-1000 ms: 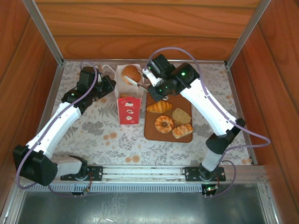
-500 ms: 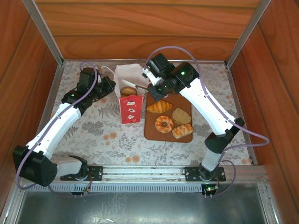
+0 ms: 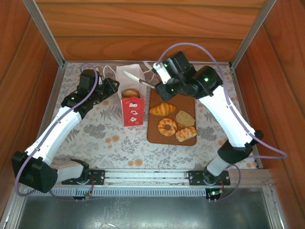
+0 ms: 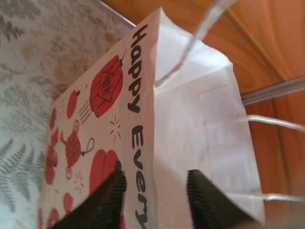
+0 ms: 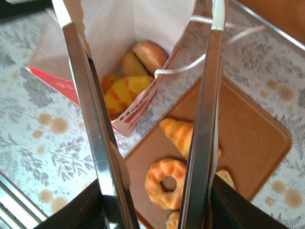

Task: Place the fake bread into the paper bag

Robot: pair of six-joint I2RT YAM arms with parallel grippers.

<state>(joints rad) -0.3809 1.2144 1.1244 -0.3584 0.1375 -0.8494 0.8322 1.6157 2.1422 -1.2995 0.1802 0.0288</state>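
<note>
Paper bag (image 4: 164, 138) side reads "Happy Ever", rest cut off.

- Desk (image 3: 105, 136): pale cloth printed with grey leaf sprays and small orange flowers; wood panels on 3 sides.
- Paper bag (image 3: 132, 112): stands upright on the desk, left of centre, toward the far edge; red front faces the near edge.
- Flat brown board (image 3: 153, 136): lies on the desk just right of the bag; contact between the 2 cannot be told.
</note>
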